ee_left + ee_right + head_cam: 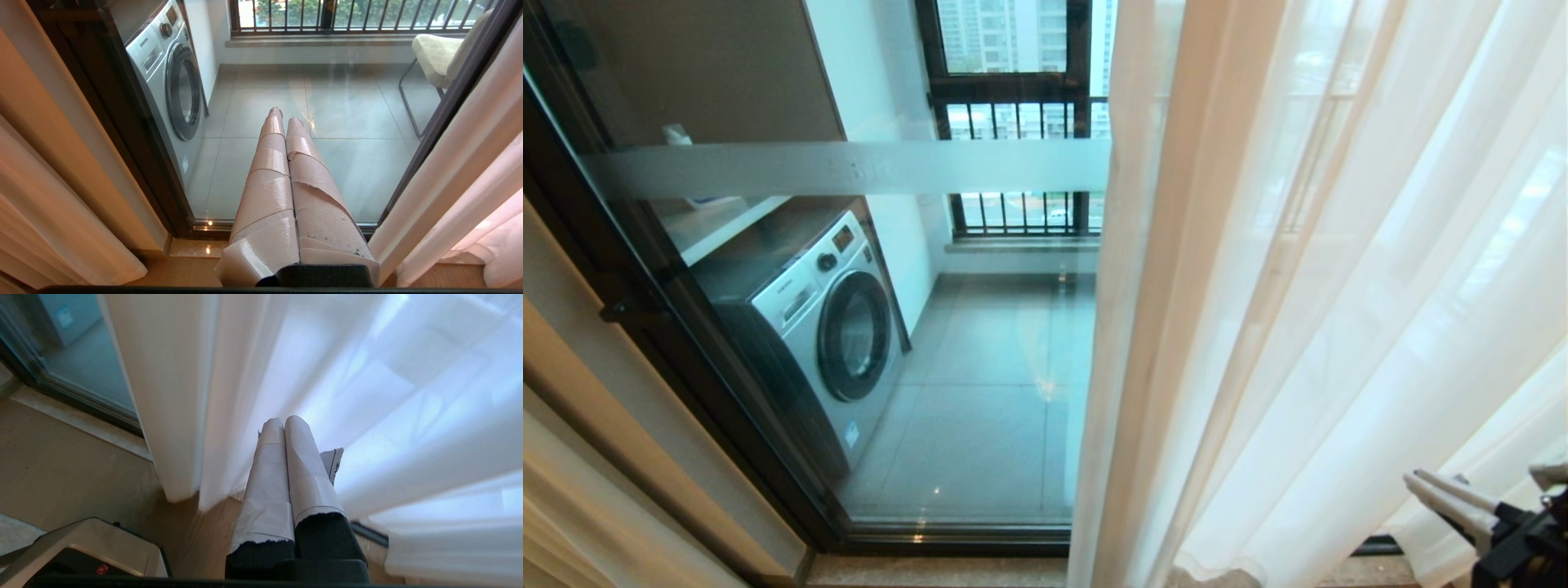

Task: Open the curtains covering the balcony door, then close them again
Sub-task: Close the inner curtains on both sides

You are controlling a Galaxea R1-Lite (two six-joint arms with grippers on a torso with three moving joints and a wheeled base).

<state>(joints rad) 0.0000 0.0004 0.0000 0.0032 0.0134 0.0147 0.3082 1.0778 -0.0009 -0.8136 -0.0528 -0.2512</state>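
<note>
**Curtain Being Drawn Aside; Closing Pass Pending**

The curtains [1307,310] are seen gathered to the right of the balcony door [980,392], whose glass is largely uncovered. The opening step is still under way. The right gripper [282,422] is clenched on the sheer fabric, pulling it. The left gripper [284,116], parked facing the door, is clenched empty. Next, the curtain must be drawn further right, off the door.

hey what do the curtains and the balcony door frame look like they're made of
The curtains: thin sheer white fabric, probably a synthetic voile; daylight and window shapes show through its soft folds. The balcony door frame: dark brown-black, smooth, likely painted metal, holding clear glass with a frosted band.
</note>
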